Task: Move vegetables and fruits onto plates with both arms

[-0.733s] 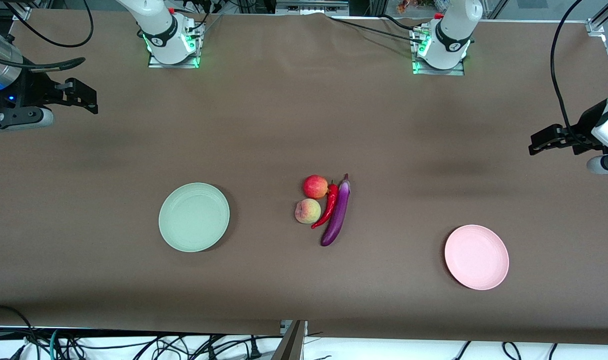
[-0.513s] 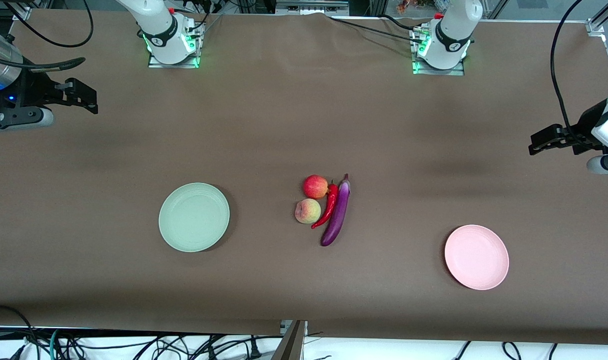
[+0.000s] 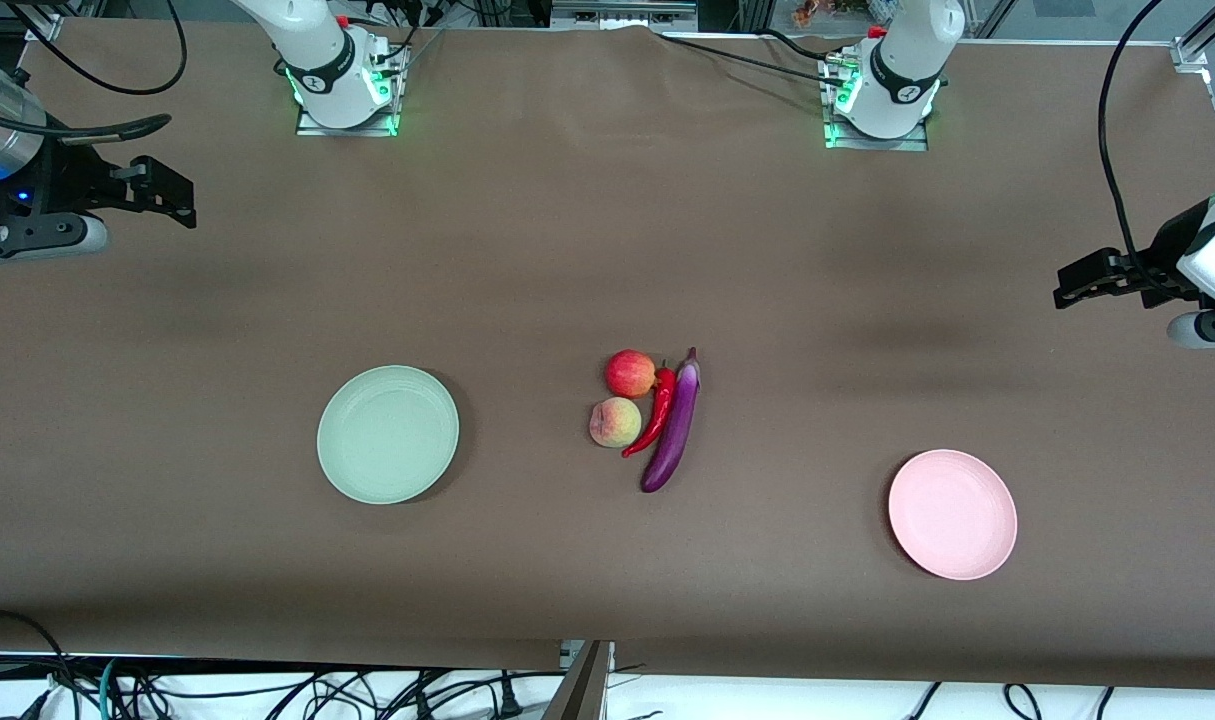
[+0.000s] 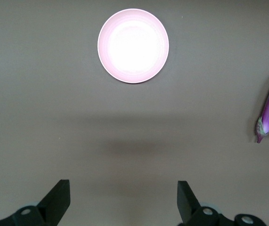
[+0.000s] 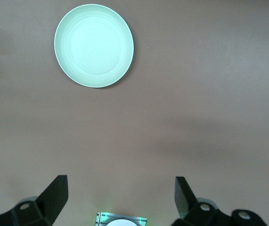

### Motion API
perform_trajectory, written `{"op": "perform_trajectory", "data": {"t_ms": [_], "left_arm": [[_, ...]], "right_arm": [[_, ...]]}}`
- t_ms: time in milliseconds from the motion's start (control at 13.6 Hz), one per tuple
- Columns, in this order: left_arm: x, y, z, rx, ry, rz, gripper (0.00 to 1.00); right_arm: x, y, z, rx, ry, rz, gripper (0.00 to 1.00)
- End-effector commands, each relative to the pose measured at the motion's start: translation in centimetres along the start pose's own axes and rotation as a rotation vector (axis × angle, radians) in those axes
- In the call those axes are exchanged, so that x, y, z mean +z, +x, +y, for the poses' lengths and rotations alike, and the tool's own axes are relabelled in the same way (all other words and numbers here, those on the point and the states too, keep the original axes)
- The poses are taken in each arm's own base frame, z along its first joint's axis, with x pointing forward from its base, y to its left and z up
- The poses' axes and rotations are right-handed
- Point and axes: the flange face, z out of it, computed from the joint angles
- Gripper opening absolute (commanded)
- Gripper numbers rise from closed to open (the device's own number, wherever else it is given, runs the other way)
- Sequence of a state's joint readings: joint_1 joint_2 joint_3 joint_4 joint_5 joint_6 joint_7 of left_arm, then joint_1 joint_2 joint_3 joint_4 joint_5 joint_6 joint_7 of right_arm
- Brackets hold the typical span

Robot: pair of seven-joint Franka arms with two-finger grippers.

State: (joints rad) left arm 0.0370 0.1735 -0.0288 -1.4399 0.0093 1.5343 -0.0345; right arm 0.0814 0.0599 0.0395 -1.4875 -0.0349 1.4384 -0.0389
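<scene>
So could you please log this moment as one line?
left hand open, waiting | right hand open, waiting | plates empty | eggplant untouched

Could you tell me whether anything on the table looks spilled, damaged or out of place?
Nothing stands out. The purple eggplant, red chili, apple and peach lie clustered mid-table; the mint green plate and pink plate sit flat and empty.

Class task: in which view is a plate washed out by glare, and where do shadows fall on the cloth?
Left wrist view: the pink plate glares white at its centre. Right wrist view: the green plate keeps its rings. Front view: soft dark bands cross the cloth.
</scene>
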Motion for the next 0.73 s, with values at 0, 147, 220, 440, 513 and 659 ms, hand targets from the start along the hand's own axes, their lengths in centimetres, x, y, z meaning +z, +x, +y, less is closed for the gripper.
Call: {"op": "perform_trajectory", "data": {"t_ms": [0, 147, 220, 440, 513, 659], "left_arm": [[0.7, 0.5, 0.1, 0.019, 0.018, -0.028, 1.0], [2.8, 1.6, -0.2, 0.02, 0.011, -0.063, 1.0], [3.8, 2.0, -0.2, 0.021, 0.009, -0.08, 1.0], [6.5, 3.4, 1.3, 0.037, -0.01, -0.111, 1.0], [8.2, 4.1, 2.3, 0.036, -0.041, -0.136, 1.0], [11.2, 6.4, 6.4, 0.07, -0.105, -0.082, 1.0]], "right_arm": [[-0.8, -0.3, -0.4, 0.002, 0.015, 0.016, 1.0], [-0.8, -0.3, -0.5, 0.0, 0.015, 0.016, 1.0], [-0.8, -0.3, -0.5, -0.001, 0.015, 0.018, 1.0], [-0.7, -0.3, -0.6, -0.003, 0.017, 0.015, 1.0], [-0.7, -0.3, -0.5, -0.002, 0.017, 0.01, 1.0], [-0.6, -0.3, -0.3, 0.001, 0.017, 0.007, 1.0]]}}
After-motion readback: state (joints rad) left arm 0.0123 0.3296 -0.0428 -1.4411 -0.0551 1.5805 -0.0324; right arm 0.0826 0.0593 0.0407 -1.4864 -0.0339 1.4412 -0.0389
